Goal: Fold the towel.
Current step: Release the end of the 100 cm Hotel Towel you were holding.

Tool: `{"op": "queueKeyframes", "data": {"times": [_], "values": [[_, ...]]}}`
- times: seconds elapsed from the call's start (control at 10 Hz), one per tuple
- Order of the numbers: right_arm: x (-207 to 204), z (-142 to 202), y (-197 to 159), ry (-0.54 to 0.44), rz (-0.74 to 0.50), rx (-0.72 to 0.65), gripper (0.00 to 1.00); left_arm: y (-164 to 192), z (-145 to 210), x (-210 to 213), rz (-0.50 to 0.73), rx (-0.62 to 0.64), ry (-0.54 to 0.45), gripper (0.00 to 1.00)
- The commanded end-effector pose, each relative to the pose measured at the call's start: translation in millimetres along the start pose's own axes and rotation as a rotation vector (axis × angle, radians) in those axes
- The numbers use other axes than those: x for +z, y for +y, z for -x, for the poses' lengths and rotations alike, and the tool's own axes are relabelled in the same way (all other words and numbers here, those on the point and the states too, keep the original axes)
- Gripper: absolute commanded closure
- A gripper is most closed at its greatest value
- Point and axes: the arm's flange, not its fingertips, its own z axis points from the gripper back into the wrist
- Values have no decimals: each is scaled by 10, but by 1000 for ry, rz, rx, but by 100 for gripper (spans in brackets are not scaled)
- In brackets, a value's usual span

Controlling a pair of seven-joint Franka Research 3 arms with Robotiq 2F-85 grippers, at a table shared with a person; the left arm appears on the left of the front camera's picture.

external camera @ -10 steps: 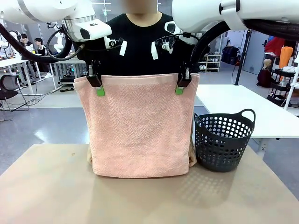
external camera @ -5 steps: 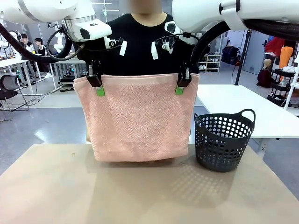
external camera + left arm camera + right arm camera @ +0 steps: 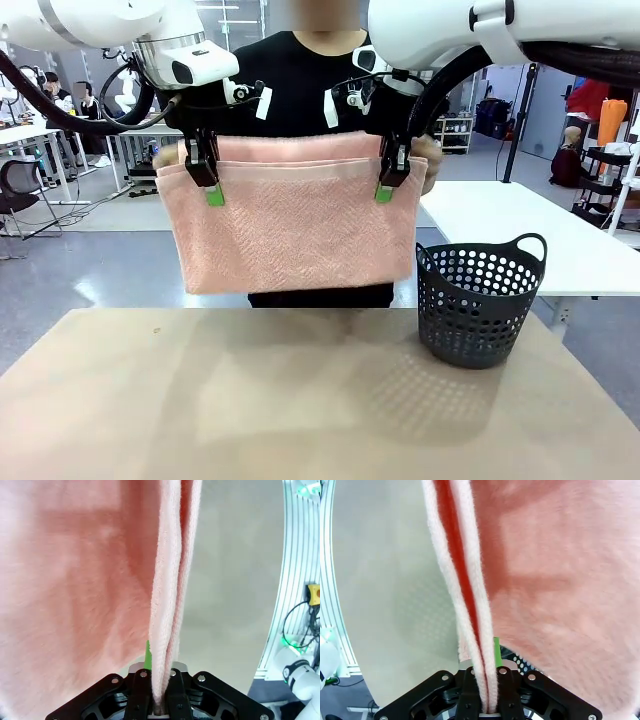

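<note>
Held up in the air over the far part of a tan tabletop (image 3: 300, 410): a pale pink rectangular terry-cloth towel (image 3: 300, 235), doubled over into two layers, with the fold along the bottom and clear of the table surface. Spread flat and wide between the two arms, facing the near side.

Clamped at the upper left corner by the left gripper (image 3: 212, 190), black with green pads, jaws closed tight on the cloth. Clamped in the same way at the upper right corner by the right gripper (image 3: 384, 188), jaws pinched on the cloth as well.

Behind the gripped front layer, a second hemmed edge standing slightly higher, held by a person in a black top at the far side of the table. One hand (image 3: 166, 155) just left of the left gripper, the other hand (image 3: 430, 155) just right of the right gripper, both at the back layer's top corners.

In both wrist views, pink terry pressed between the black fingers, with two thick edges running away side by side and a narrow gap between them.

On the table at the right, upright: a dark grey perforated plastic basket (image 3: 480, 315) with loop handles, close by the towel's lower right corner. Contact between the two not clear.
</note>
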Motion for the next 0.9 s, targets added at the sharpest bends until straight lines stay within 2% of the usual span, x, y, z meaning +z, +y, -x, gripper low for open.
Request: {"op": "queueKeyframes", "data": {"times": [0.0, 0.8], "values": [[12, 20, 7, 2, 2, 2, 100, 2, 10, 12, -2, 1, -1, 100], [12, 20, 7, 2, 2, 2, 100, 2, 10, 12, -2, 1, -1, 100]]}}
